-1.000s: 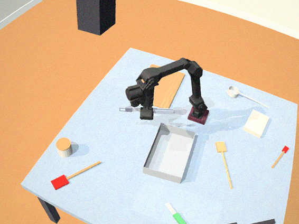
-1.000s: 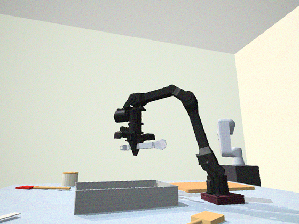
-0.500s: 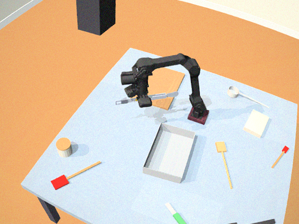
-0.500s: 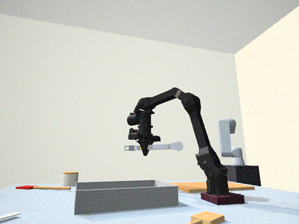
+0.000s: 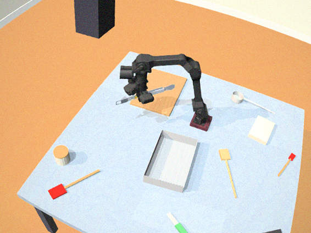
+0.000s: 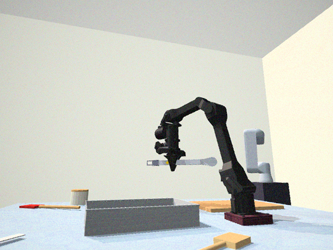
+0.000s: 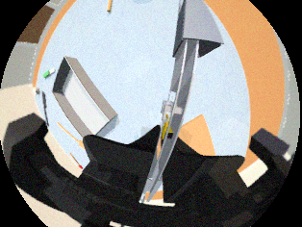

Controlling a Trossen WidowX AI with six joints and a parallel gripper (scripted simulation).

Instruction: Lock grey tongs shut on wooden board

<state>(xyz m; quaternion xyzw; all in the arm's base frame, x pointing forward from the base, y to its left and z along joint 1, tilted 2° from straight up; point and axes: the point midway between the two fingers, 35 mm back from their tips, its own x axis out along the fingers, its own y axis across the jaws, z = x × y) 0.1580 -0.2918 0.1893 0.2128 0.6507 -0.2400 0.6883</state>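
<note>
Tongs: grey metal, long and slim (image 5: pixel 159 91) (image 6: pixel 193 162) (image 7: pixel 178 108); in the exterior view they hang near the middle of the frame, nearly level, a hollow rectangular end to the left, a rounded, scalloped end to the right and slightly higher. Yellow shows beside the grip.
Gripper: black (image 5: pixel 139 95) (image 6: pixel 172 168) (image 7: pixel 164 135), pointing down, its fingers nearly together and clamped on the tongs between their two ends.
Board: flat tan wood (image 5: pixel 165 103) (image 6: pixel 217 205) (image 7: pixel 199 135), upper middle of the top view; the tongs are above it, apart from its surface.
Arm: matt black, jointed (image 5: pixel 167 59) (image 6: pixel 225 144), arching from a dark red block (image 5: pixel 206 127) (image 6: pixel 267 220).
Tin: grey, rectangular, thin-walled (image 5: pixel 164 185) (image 6: pixel 142 218) (image 7: pixel 93 91), centre of the top view, below the board.
Table: mottled pale blue (image 5: pixel 109 136) (image 6: pixel 59 226) (image 7: pixel 130 48).
Jar: ribbed cream cylinder, orange lid (image 5: pixel 62 155) (image 6: pixel 79 197), left in the top view.
</note>
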